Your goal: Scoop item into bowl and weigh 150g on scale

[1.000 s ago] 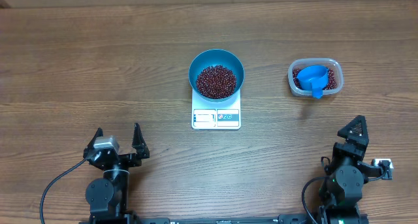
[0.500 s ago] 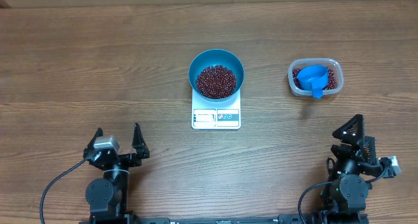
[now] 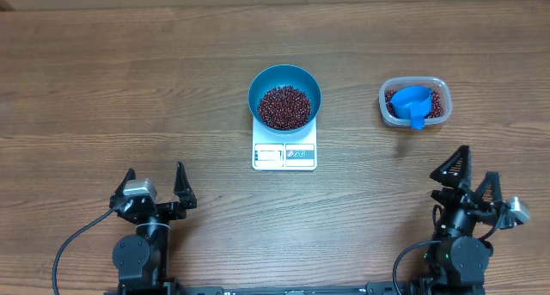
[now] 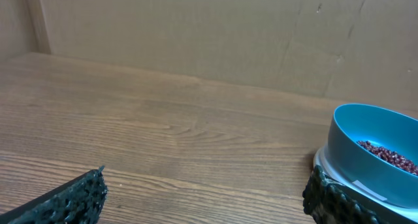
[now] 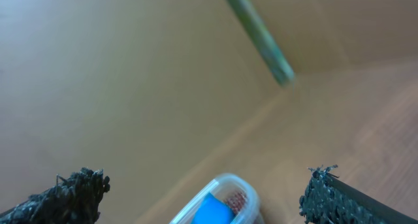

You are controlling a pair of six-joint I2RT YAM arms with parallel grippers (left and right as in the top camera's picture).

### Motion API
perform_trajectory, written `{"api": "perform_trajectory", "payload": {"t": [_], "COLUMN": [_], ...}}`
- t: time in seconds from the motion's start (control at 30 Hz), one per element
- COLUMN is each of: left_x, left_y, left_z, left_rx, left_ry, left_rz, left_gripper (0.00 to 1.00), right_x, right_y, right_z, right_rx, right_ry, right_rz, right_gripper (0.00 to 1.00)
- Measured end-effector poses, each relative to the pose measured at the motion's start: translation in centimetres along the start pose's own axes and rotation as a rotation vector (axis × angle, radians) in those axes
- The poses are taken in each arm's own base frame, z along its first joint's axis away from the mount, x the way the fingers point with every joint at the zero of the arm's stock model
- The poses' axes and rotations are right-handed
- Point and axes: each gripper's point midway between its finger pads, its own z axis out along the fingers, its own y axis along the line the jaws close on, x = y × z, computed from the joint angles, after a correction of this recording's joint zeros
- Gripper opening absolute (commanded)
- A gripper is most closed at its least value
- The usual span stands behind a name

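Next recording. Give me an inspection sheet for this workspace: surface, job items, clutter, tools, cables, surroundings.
Surface: wooden table, no loose beans seen on it.
Job's things: blue bowl sits on the white scale and holds beans; display too small to read.
Clutter: nothing seen beyond the clear tub to the scale's right, with beans and a blue scoop in it.
Tools: left tool open, empty; right tool open, empty; both at the near edge.
Cables: black cable loops beside the left arm's base.
Surroundings: plain brown wall behind the table.
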Motion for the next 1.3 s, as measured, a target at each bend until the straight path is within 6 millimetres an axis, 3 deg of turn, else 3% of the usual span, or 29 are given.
{"api": "perform_trajectory", "payload": {"t": [0.13, 0.23, 0.4, 0.57, 1.3], "left_x": [0.0, 0.0, 0.0, 0.0, 0.0], "left_y": [0.0, 0.0, 0.0, 0.0, 0.0], "left_z": [0.0, 0.0, 0.0, 0.0, 0.0], "left_rx": [0.0, 0.0, 0.0, 0.0, 0.0], "left_ry": [0.0, 0.0, 0.0, 0.0, 0.0], "left_rz": [0.0, 0.0, 0.0, 0.0, 0.0], "left_gripper": [1.0, 0.99, 0.99, 1.0, 1.0], "right_x": [-0.7, 0.8, 4.5, 6.3, 7.4], "right_y": [2.7, 3.7, 3.5, 3.0, 4.1], "right_z": [-0.2, -0.4, -0.9, -1.4, -2.1], "right_rx": [-0.138, -0.211, -0.273, -0.288, -0.407], "right_ry": [-0.019, 0.037, 0.185, 0.264, 0.279], "right_rz": [-0.159, -0.288, -0.418, -0.465, -0.63], "right_gripper": [1.0, 1.0, 1.0, 1.0, 1.0]}}
